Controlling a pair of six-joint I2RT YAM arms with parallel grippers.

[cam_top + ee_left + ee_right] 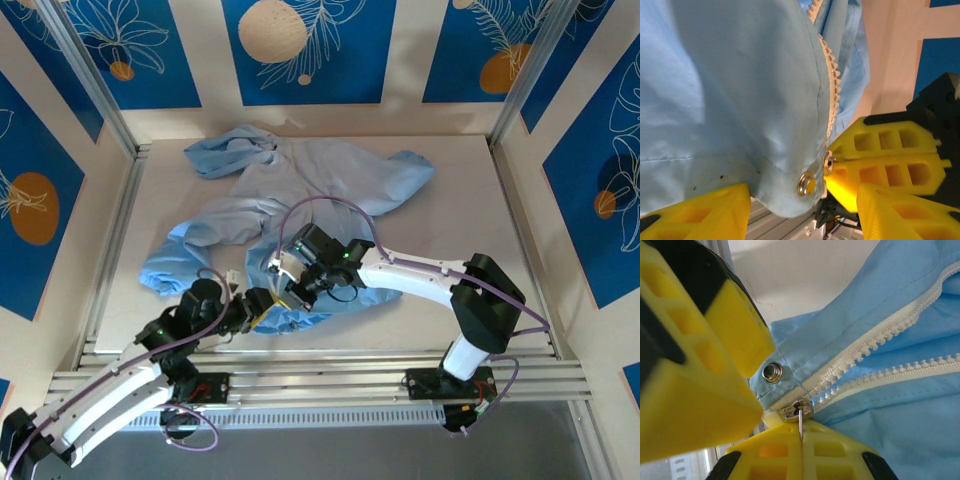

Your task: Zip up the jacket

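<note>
1. Jacket [300, 190] lies crumpled and spread on the desk [470, 210]. It is light blue, with one sleeve bunched toward the far left corner and the hem end toward the arms
2. Both arms reach in to the near hem. Left gripper [262, 308] and right gripper [285, 278] sit close together at the jacket's bottom front corner
3. Right gripper [801, 436] is clenched, fingers pressed flat together, grasping the zipper pull [800, 421]. The pull hangs straight from the slider [796, 410] into the seam between the fingers
4. Slider sits at the very foot of the zip, just beside the hem. Beyond it the two rows of zipper teeth [880, 335] run apart, unjoined
5. Left gripper [802, 197] is released, jaws standing wide. The hem corner hangs between them, close over one finger [695, 215] and clear of the other. Cannot tell whether it touches
6. Metal snap [806, 184] is on that hem corner, just beside the slider. From the right wrist it sits next to a left-gripper finger [700, 370]
7. From the left wrist, the right gripper meets the fabric edge at the foot of the zipper teeth
</note>
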